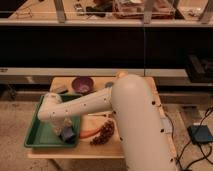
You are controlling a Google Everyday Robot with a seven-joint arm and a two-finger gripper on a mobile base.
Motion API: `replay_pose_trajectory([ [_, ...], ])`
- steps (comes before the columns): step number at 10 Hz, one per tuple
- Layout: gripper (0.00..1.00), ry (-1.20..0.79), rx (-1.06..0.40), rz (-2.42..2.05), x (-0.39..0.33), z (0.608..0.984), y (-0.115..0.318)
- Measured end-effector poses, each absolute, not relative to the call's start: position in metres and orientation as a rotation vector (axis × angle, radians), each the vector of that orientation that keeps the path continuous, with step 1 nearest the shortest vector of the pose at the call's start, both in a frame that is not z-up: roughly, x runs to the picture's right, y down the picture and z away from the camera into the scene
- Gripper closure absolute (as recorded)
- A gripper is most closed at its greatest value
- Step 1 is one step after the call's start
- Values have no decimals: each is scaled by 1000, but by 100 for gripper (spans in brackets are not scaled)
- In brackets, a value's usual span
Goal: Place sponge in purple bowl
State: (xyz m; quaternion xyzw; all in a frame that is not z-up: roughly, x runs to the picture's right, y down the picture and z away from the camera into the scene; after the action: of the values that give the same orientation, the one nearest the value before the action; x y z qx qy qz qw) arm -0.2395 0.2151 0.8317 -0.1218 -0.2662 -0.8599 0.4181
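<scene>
Down in the green tray (36, 139) on the left side of the table (97, 149), my gripper (66, 131) sits at the near right part of the tray floor, at the end of my white arm (85, 105), which reaches across from the right and bends downward. My fingers are pressed together, and the sponge (70, 135), a small grey-blue block, is pinched at their tip; I cannot tell whether it touches the tray bottom or is just off it. The purple bowl (82, 84) stands upright at the far edge of the table, outside the tray and well apart from the sponge, with its darker inside facing up. A dark grey block (61, 90) lies just to the left of that bowl, between it and the tray's far rim. Just beside the tray on its right, near my gripper, lie an orange piece (89, 133) and a dark clustered bunch (103, 132), touching or almost touching each other.
</scene>
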Motion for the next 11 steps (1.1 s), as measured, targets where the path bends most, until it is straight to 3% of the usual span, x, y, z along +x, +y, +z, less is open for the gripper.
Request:
replay_pose_trajectory([
  [3,100,-663,-291,-2158,-237,830,211],
  [5,100,-650,-194,-2154,-237,819,190],
  [11,100,-519,245,-2160,-257,705,93],
])
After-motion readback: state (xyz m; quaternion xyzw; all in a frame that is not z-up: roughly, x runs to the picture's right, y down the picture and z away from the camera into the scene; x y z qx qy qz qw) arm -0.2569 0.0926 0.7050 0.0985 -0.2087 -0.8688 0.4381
